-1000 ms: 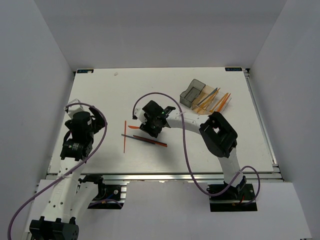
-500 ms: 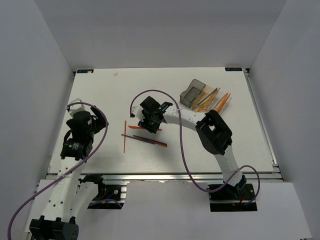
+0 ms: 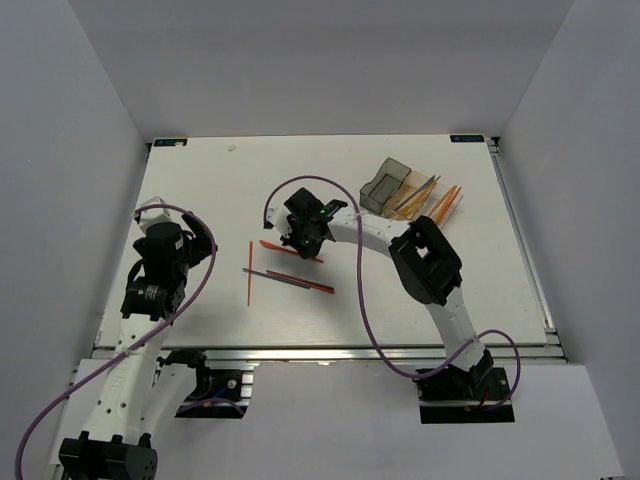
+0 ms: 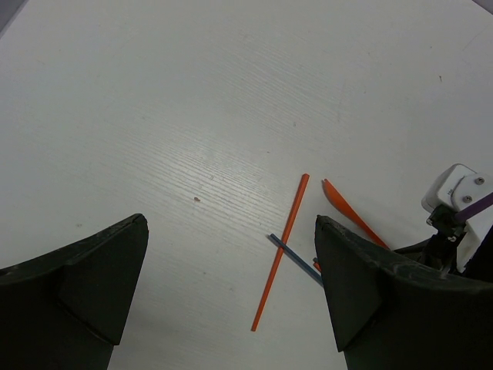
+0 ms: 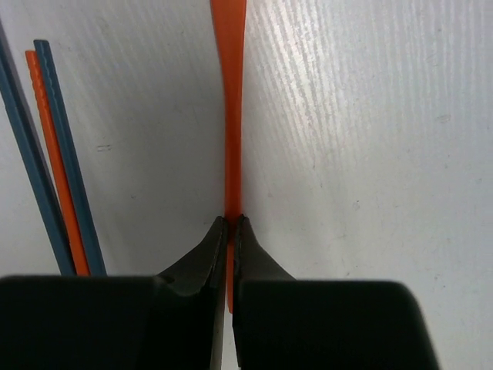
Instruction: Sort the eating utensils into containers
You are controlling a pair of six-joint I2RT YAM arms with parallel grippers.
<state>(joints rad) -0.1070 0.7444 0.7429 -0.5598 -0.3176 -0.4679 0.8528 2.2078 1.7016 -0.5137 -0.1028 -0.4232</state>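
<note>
On the white table (image 3: 200,190), the containers (image 3: 383,186) are seen upper right, sticks (image 3: 440,203) leaning inside. The left gripper (image 4: 229,223) is held wide, idle. Mid-frame, the right gripper (image 5: 229,225) is pinched tight on an orange utensil (image 5: 229,116), presumably for lifting.

No readable text, labels or numbers; table corner markers perhaps too small.

Matt white wood-grain table (image 5: 370,116), smooth orange plastic utensil (image 5: 229,116), matt black right gripper (image 5: 229,224), translucent plastic bins (image 3: 384,188)
</note>
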